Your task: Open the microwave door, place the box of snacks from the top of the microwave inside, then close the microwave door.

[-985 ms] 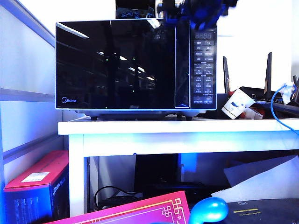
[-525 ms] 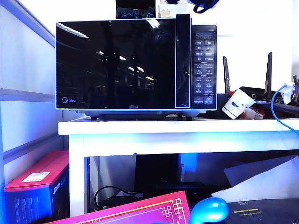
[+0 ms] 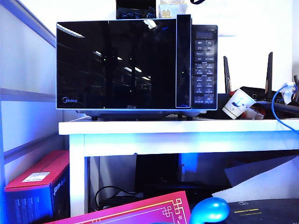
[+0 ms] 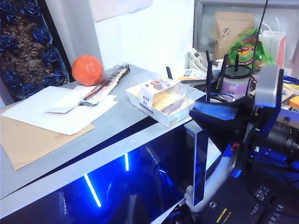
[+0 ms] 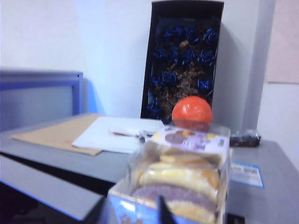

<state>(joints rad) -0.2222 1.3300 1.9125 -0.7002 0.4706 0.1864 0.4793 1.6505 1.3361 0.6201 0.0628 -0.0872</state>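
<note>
While the microwave (image 3: pixel 135 65) door (image 3: pixel 117 60) stands ajar and the box of snacks (image 5: pixel 180 179) sits at its top's front edge, the right gripper (image 5: pixel 131 212), just short of the box, should move in and squeeze gently; its closure is unclear, as is that of the left gripper (image 4: pixel 212 112) by the door's top corner.

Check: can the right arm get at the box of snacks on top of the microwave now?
Likely yes: the right gripper hovers right at the box of snacks atop the microwave, nothing between them. I can't make out the left gripper.
</note>
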